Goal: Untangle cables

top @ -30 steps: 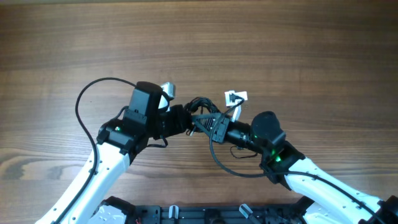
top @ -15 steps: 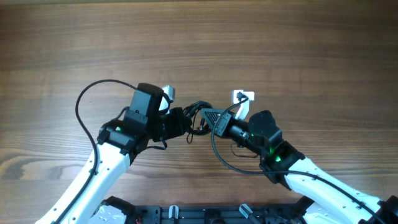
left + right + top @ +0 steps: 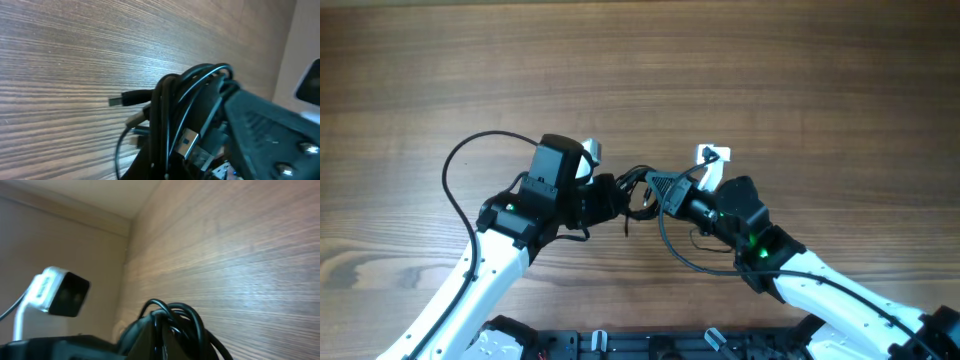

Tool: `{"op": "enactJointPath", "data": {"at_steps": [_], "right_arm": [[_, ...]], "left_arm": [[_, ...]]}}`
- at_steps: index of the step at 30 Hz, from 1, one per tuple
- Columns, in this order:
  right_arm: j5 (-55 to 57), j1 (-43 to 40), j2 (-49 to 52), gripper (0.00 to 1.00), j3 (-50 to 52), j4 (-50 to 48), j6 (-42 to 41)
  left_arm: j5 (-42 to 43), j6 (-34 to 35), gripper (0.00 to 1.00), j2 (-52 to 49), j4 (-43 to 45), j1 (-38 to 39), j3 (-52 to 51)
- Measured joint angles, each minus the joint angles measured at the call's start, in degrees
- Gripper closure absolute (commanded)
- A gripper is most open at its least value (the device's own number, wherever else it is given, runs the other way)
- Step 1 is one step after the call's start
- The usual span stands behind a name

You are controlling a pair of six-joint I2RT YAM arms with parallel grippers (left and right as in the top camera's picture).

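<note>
Working over a bare wood table (image 3: 770, 70), with both arms reaching in from the near edge and meeting at its middle.

Clamping the left side of the cables (image 3: 638, 190) with the left gripper (image 3: 610, 196), jaws closed. Pinching the right side of the same bundle with the right gripper (image 3: 660, 186), likewise closed, the tips almost meeting. Not resolving whether the bundle is lifted or resting on the wood.

Judging the cables as light, limp and smooth-jacketed. Expecting them to slip through a loose pinch, spring back into loops, and snag by their plugs at crossings. Favouring a hold on one strand just behind a plug, not on the whole knot.

Reading the long axis as roughly left to right between the grippers, with the loops arching upward in the left wrist view. Noting one plug end (image 3: 117, 101) sticking out leftward along the table there, and a blue-tongued plug (image 3: 187, 142) pointing down and left.
</note>
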State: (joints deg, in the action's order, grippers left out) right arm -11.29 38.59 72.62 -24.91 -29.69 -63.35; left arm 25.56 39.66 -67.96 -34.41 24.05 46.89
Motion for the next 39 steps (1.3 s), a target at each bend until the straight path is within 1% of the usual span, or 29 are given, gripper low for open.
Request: {"op": "enactJointPath", "data": {"at_steps": [4,11,12,15,23,25,28,29,31,33,36,39], "right_arm": [[0.11,0.31,0.57,0.95,0.00,0.07,0.00],[2.25,1.90,0.57,0.94,0.00,0.04,0.39],[2.62,2.05,0.57,0.93,0.00,0.07,0.59],[3.28,2.40,0.57,0.85,0.00,0.13,0.87],[2.80,3.26,0.70,0.53,0.00,0.81,1.90],[2.82,3.23,0.85,0.39,0.02,1.44,2.10],[2.62,3.02,0.87,0.21,0.17,2.16,2.12],[2.08,2.84,0.76,0.13,0.17,1.92,2.08],[0.59,2.34,-0.33,0.10,0.17,1.51,2.40],[-0.76,1.27,-2.49,0.10,0.13,1.86,2.58],[-1.90,-0.79,-6.43,0.15,0.00,5.44,2.78],[-2.56,-1.36,-9.20,0.16,-0.11,10.58,2.97]], "left_arm": [[0.39,4.07,0.96,0.00,1.49,0.02,0.00],[0.57,8.74,0.96,0.00,6.21,0.46,-0.09],[0.66,9.14,0.96,0.00,6.78,0.57,-0.09],[0.87,10.05,0.96,0.00,7.76,0.66,-0.11],[0.66,10.86,0.96,0.00,8.59,0.63,-0.11],[0.26,10.91,0.96,0.04,8.81,0.59,-0.11],[-1.38,11.17,0.96,0.17,9.20,0.31,-0.09],[-2.12,11.37,0.96,0.17,9.29,0.15,-0.09],[-3.26,12.22,0.96,0.15,9.22,0.11,-0.11],[-3.63,13.49,0.96,0.15,9.25,0.24,-0.11],[-5.99,16.87,0.96,0.15,9.20,0.33,-0.11],[-9.31,21.59,0.96,0.15,9.20,0.33,-0.11]]}}
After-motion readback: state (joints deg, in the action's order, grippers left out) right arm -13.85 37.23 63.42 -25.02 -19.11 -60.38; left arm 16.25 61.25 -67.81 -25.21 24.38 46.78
